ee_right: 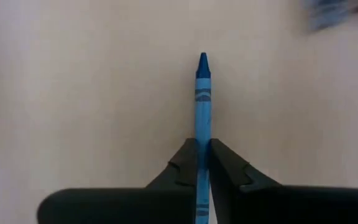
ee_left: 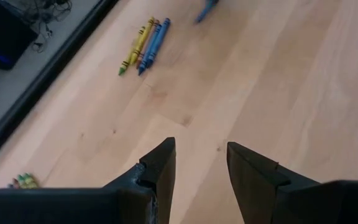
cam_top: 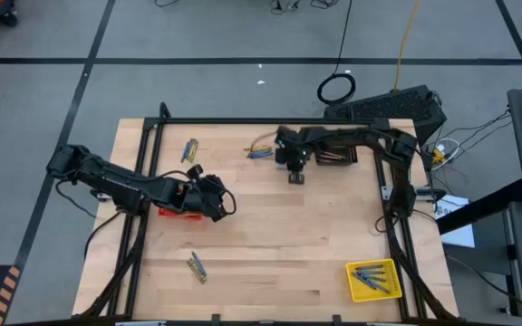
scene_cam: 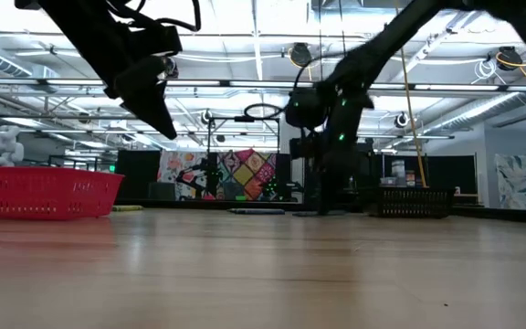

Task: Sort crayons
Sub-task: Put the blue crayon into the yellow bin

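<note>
My right gripper (ee_right: pixel 202 144) is shut on a blue crayon (ee_right: pixel 202 93); in the high view it stands at the table's far middle (cam_top: pixel 294 177), beside the black basket (cam_top: pixel 338 156). My left gripper (ee_left: pixel 201 149) hangs open over bare wood at the table's left middle (cam_top: pixel 228 205), next to the red basket (cam_top: pixel 176 214). Loose crayons lie flat on the wood in small groups: yellow and blue ones (ee_left: pixel 145 45) ahead of my left gripper, one group at the far left (cam_top: pixel 189 150), one at the far middle (cam_top: pixel 259 151), one at the near left (cam_top: pixel 197 267). My right gripper pinches the blue crayon between its two fingers at the wrapped shaft (ee_right: pixel 202 134), behind its middle. The fingers stand across the crayon, pointing nearly straight down. The pointed tip (ee_right: pixel 203 59) sticks out ahead of the fingertips. Whether the crayon is clear of the table, I cannot tell.
A yellow basket (cam_top: pixel 350 272) with several blue crayons sits at the near right corner. Dark frame rails run along the table's left (cam_top: pixel 143 181) and right (cam_top: pixel 390 195) sides. Bare wood spreads across the middle (cam_top: pixel 279 235).
</note>
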You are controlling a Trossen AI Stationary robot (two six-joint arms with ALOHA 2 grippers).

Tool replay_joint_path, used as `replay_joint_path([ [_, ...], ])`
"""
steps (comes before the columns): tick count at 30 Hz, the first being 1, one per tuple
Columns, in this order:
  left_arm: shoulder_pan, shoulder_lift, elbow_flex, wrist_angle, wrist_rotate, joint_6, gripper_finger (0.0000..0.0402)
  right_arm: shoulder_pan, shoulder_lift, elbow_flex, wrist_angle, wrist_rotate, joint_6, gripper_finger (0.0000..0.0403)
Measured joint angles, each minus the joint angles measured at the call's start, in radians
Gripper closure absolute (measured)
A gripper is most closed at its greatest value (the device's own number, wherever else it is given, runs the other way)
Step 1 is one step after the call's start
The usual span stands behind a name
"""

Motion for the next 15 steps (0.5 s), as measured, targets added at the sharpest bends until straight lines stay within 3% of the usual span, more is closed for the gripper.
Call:
replay_joint_path([
  [9, -0.092, 0.000, 0.000, -0.035, -0.041, -0.110, 0.0255, 0.301, -0.267, 0.000, -0.210, -0.001, 0.150, 0.0401],
  [15, -0.169, 0.000, 0.000, -0.038, -0.137, -0.152, 0.0255, 0.577, -0.461, 0.000, -0.341, 0.000, 0.435, 0.0402],
])
